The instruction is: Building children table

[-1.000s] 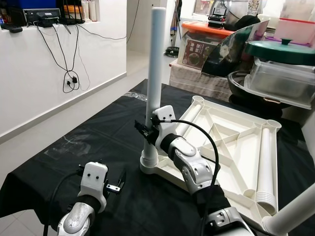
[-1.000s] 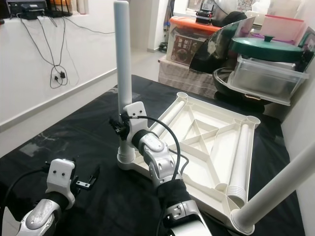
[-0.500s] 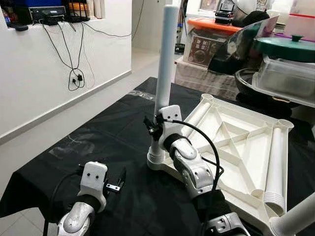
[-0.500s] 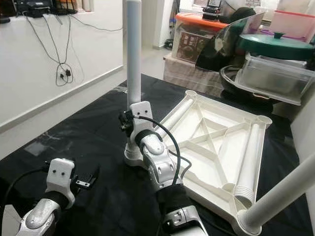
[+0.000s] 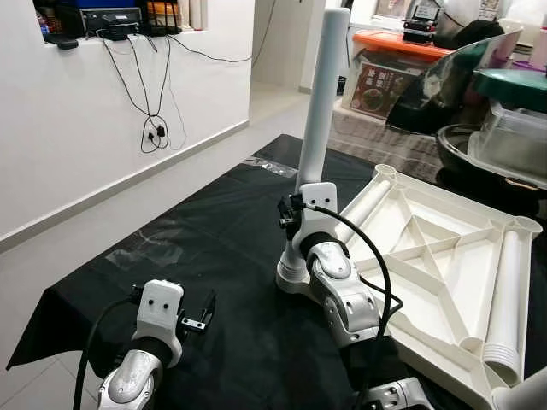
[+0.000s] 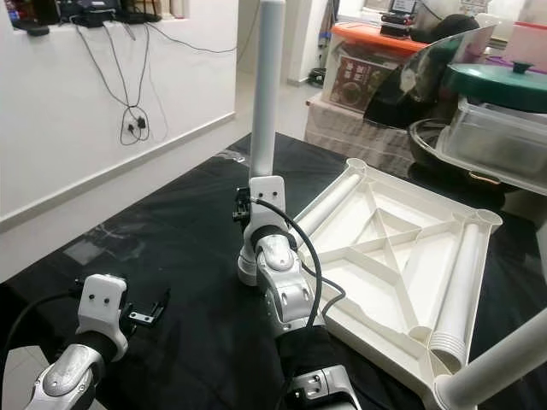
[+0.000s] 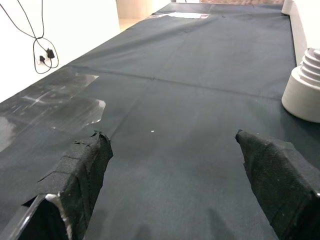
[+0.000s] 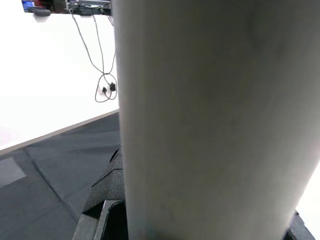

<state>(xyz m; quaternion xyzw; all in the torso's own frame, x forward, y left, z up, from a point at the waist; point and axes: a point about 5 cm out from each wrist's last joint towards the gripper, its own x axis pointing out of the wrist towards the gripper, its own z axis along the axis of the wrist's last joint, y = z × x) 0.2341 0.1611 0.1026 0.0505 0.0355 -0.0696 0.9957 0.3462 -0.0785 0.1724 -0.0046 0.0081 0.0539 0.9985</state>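
Right gripper (image 5: 293, 220) clamped on the upright white table leg (image 5: 320, 102), fingers pinching the tube low down, just above the socket at the near-left corner of the upturned white tabletop (image 5: 432, 265). Leg seated in that corner collar and standing straight, same as a second ago; still gripped, but the right hand has moved and turned, with the whole scene shifting across the frame. This leg is likely being twisted home, given the hand's turn. Left gripper (image 5: 198, 318) idle over the black-covered desk (image 5: 205, 231) near its front-left corner, fingers (image 7: 85, 165) spread wide and empty. Second leg (image 5: 506, 299) lying loose along the tabletop's right side; another white leg (image 6: 500, 363) rising from the near-right corner socket. Clutter of storage boxes (image 5: 389, 77) beyond the desk's far edge.
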